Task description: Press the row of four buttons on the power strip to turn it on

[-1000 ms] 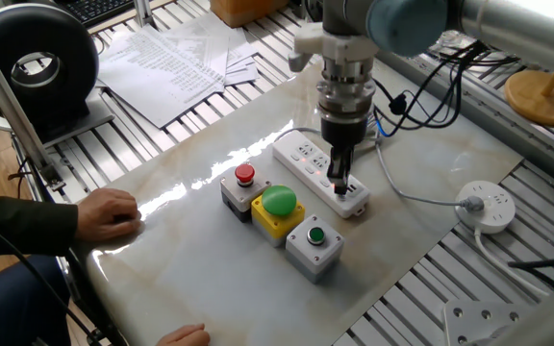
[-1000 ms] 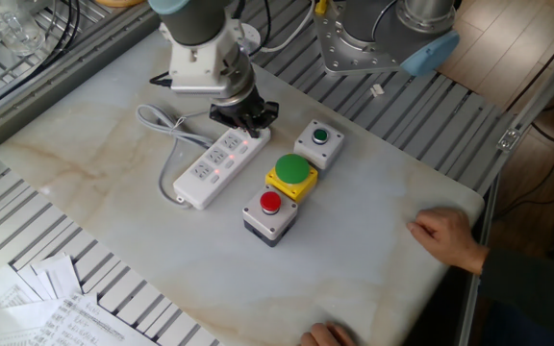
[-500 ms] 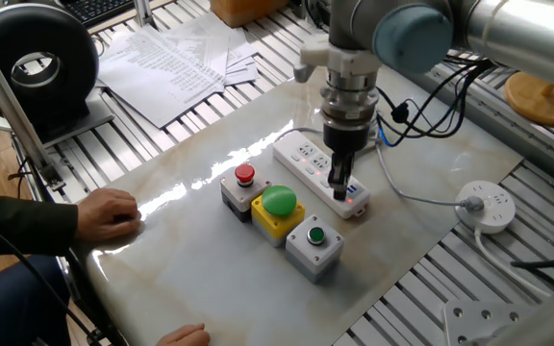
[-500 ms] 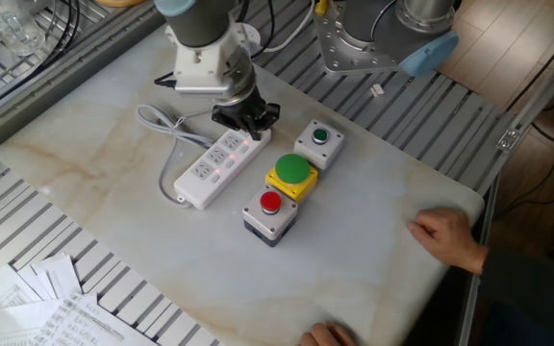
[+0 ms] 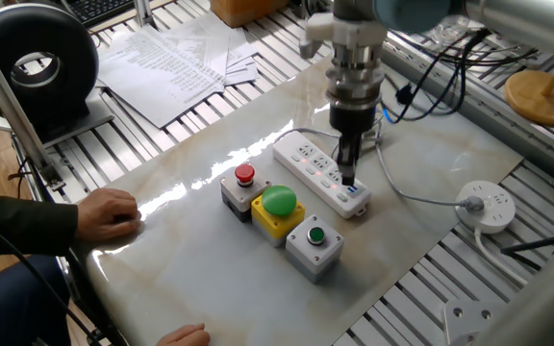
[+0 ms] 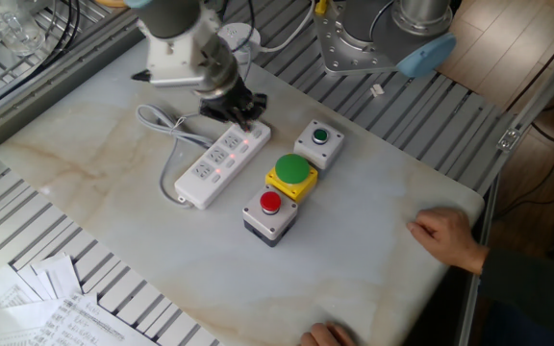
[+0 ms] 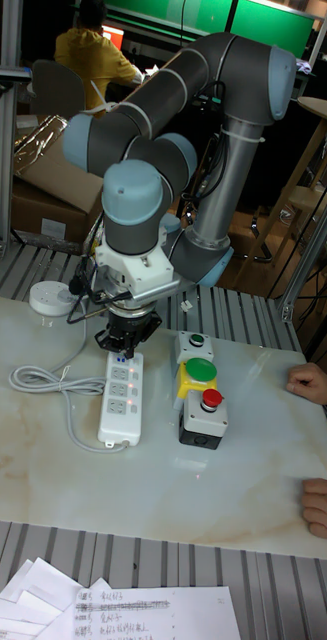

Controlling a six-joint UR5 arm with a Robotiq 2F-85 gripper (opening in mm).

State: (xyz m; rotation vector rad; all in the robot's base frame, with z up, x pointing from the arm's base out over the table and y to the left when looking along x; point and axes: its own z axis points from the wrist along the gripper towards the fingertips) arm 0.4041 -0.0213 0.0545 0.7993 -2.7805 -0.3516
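The white power strip lies on the marble table, its cord running off the far end. The four buttons run along its face, and small red lights glow beside some of them. My gripper points down at a slant over the strip's end nearest the small green button box, its dark fingers shut into one narrow tip with nothing between them. The tip hangs at or just above the strip; I cannot tell if it touches. From the tall view the gripper stands over the strip's far end.
Beside the strip stand three boxes in a row: a red button, a big green button on yellow and a small green button. A person's hands rest at the table edge. A round socket puck and papers lie off the slab.
The arm's wrist has shifted a little from its earlier pose, and the fingertip has drawn back slightly from the strip's end switch. The strip and boxes have not moved.
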